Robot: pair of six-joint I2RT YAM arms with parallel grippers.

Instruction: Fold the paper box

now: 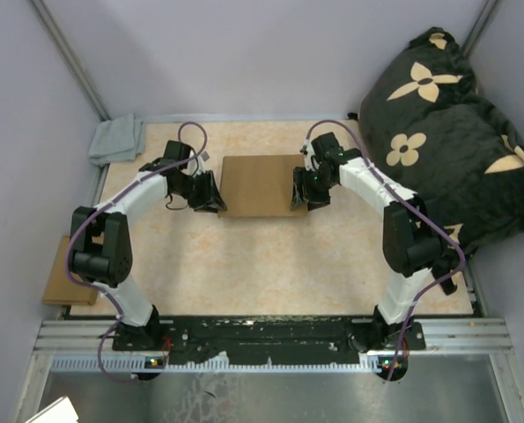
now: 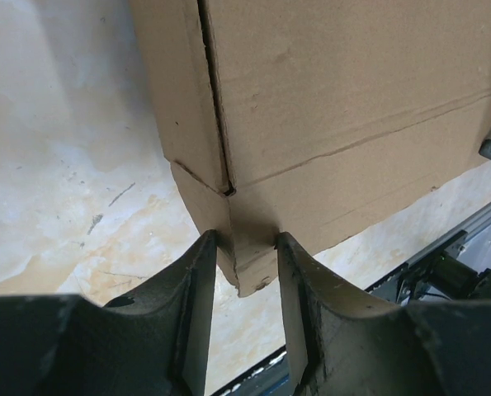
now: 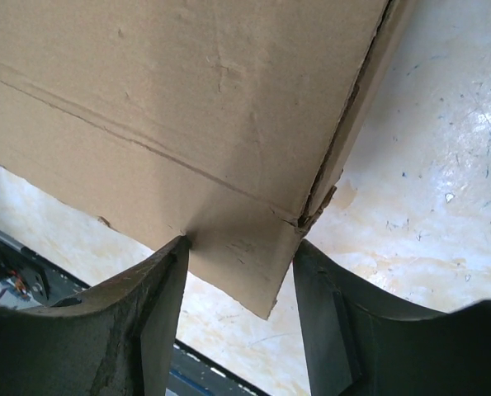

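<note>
Cardboard of the paper box lies mid-frame between both claws: left gripper straddles its corner flap; right gripper straddles its opposite corner, spread.

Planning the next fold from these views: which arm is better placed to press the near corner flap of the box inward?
Left, marginally. The left gripper already has the paper box corner flap between its part-open fingers; the right gripper straddles its corner with wider gaps.
</note>
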